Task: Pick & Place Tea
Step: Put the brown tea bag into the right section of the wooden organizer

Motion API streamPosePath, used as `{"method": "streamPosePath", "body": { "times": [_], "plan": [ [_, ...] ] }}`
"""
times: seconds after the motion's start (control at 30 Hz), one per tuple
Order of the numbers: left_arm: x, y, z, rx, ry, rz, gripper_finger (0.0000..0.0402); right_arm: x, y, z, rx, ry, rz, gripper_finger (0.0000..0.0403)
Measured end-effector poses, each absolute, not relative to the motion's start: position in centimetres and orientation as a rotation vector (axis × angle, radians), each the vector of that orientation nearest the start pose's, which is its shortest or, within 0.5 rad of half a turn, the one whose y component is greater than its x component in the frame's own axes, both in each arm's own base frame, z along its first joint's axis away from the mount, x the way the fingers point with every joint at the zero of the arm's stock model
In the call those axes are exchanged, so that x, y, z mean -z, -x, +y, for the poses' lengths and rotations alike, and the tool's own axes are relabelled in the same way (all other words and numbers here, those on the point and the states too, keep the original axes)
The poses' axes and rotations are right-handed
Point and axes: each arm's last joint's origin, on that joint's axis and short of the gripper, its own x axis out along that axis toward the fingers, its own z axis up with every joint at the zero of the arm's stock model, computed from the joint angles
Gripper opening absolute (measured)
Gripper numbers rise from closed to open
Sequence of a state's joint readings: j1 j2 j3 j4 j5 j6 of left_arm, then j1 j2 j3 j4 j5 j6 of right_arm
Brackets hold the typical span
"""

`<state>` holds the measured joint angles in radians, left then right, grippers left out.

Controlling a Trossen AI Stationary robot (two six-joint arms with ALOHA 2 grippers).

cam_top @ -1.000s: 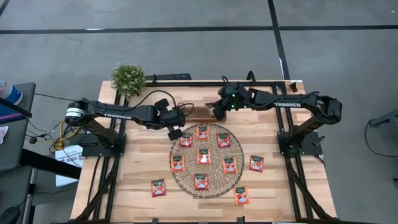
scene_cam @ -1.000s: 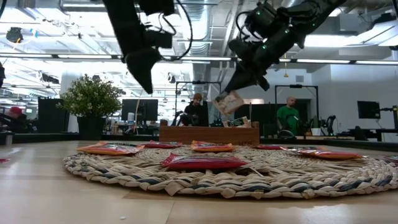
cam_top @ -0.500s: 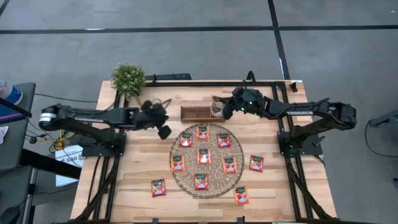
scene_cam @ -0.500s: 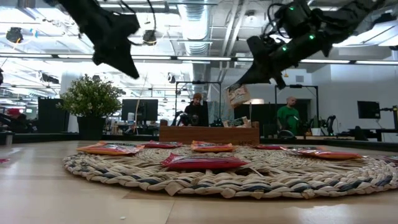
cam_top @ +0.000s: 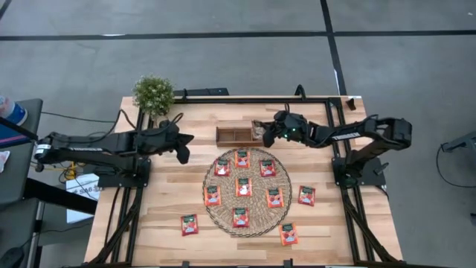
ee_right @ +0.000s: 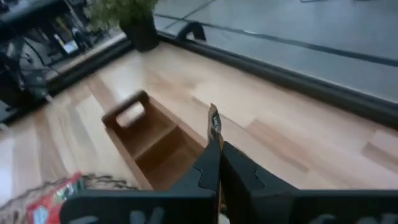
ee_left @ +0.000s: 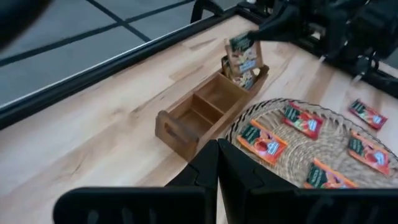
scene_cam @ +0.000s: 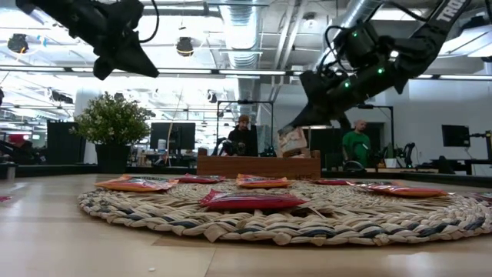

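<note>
Bright, even overhead light, soft shadows; both wrist views blurred, ceiling lamps glaring at table level.

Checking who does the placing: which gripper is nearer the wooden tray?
Right. The right gripper hangs at the wooden tray's end, clamping a sachet; the left gripper is off beside it.

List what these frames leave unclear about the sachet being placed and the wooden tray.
- Right gripper shut on a pale sachet: print too small in every view.
- Wooden tray: its end compartment under the sachet is covered by the right gripper in the high view.
- Tray contents: low view shows only its side wall.
- Left gripper: waits shut over bare table.
</note>
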<state>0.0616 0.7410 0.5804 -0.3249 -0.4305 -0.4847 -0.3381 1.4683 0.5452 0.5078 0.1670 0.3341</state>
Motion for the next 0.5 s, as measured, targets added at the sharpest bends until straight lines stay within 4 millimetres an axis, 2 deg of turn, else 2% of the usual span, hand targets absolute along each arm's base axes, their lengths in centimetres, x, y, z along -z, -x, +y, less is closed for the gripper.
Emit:
{"method": "streamPosePath", "body": {
  "times": [0.5],
  "plan": [
    [-25.77,-15.58,2.15,-0.586,0.401,0.353,0.0000,-15.91,-25.96,-9.64,0.576,-0.303,0.399,0.0000]
  ]
}}
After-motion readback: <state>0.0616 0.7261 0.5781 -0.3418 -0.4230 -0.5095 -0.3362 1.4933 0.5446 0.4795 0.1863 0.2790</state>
